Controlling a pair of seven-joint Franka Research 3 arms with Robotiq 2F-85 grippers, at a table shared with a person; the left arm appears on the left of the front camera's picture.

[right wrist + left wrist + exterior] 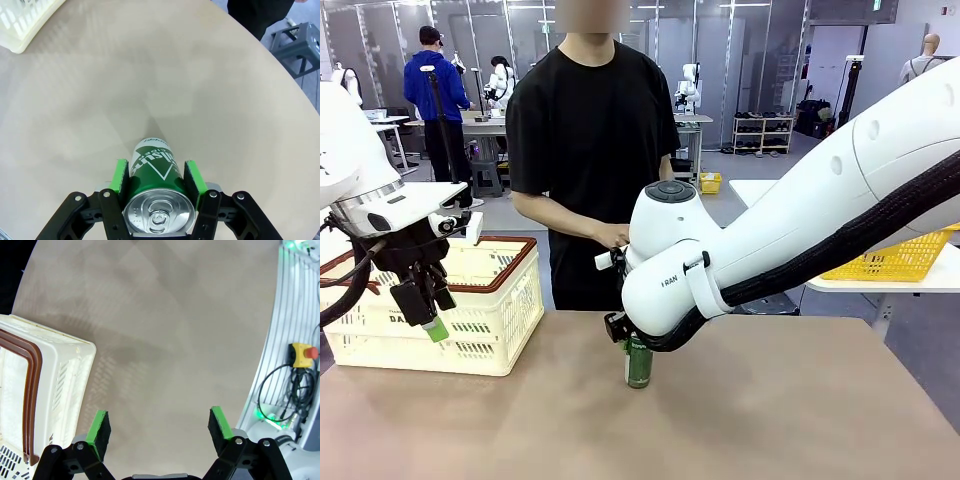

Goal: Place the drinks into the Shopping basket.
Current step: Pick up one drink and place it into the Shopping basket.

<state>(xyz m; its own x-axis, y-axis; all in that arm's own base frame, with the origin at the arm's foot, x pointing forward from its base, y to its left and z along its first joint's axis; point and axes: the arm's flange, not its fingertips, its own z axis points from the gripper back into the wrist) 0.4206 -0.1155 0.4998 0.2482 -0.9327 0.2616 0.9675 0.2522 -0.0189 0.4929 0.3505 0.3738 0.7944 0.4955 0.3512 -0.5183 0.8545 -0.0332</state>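
Status: right gripper (pixel 156 174) clamped on the green can (pixel 154 161), pads (pixel 119 176) on both sides just under the silver top. Can is upright, mid-worktop (pixel 790 410). From the front its base looks to be touching the surface, but I can't rule out a slight lift. Other side: left gripper (pixel 160 424) spread wide, nothing in it, hovering over bare worktop just beside the basket (pixel 480 335). Basket sits at the left end, well apart from the can.

Risks as I see them:
- Grip is high on a slick round can. A fast swing could let it pivot or slide out of the pads.
- Path to the basket runs left, straight at the left arm (pixel 360 170) in front of it. Arm-to-arm contact unless I clear that arm first.
- Basket rim (pixel 450 241) is tall. Carry too low and the can clips it and gets knocked loose.
- Close behind the right arm (pixel 800 210) is the person's hand (pixel 612 236). A lift could brush it.
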